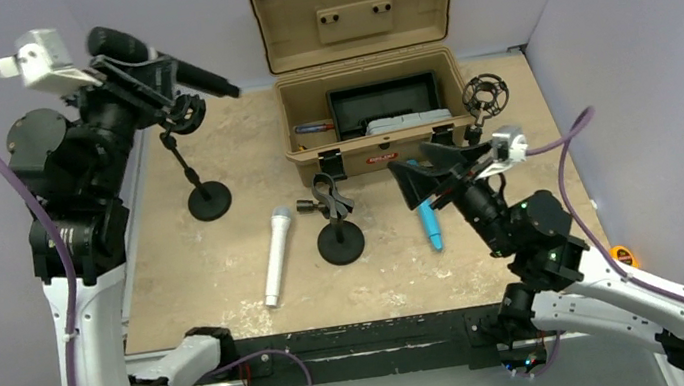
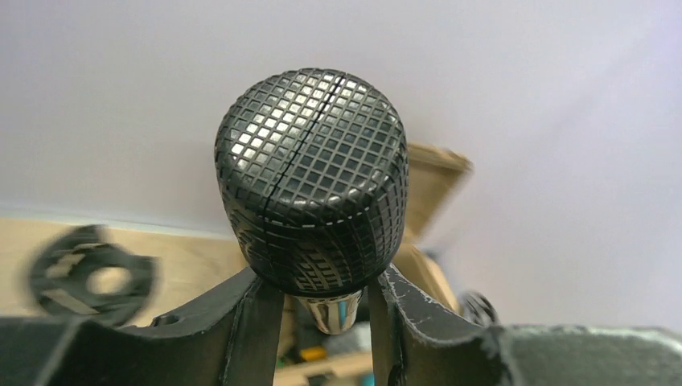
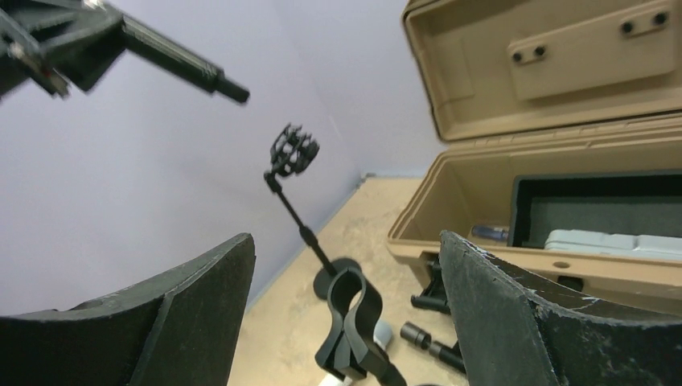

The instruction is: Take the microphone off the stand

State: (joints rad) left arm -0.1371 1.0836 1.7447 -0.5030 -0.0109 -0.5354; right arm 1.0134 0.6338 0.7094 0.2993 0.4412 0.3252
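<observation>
My left gripper (image 1: 137, 68) is raised at the far left and shut on a black microphone (image 1: 190, 73). Its mesh head (image 2: 312, 177) fills the left wrist view, with the fingers (image 2: 249, 322) clamped on the body just below it. The microphone's tail points right, toward the case. The stand (image 1: 208, 202) is below, and its black shock mount (image 1: 187, 114) holds nothing; in the right wrist view the mount (image 3: 293, 149) stands apart from the microphone's tail (image 3: 205, 74). My right gripper (image 1: 428, 173) hovers open at centre right with nothing between its fingers (image 3: 201, 297).
A white microphone (image 1: 277, 256) lies on the table beside a short clip stand (image 1: 339, 239). An open tan case (image 1: 372, 113) sits at the back. A blue microphone (image 1: 432, 226) lies under my right arm. Another shock-mount stand (image 1: 485, 97) is at the case's right.
</observation>
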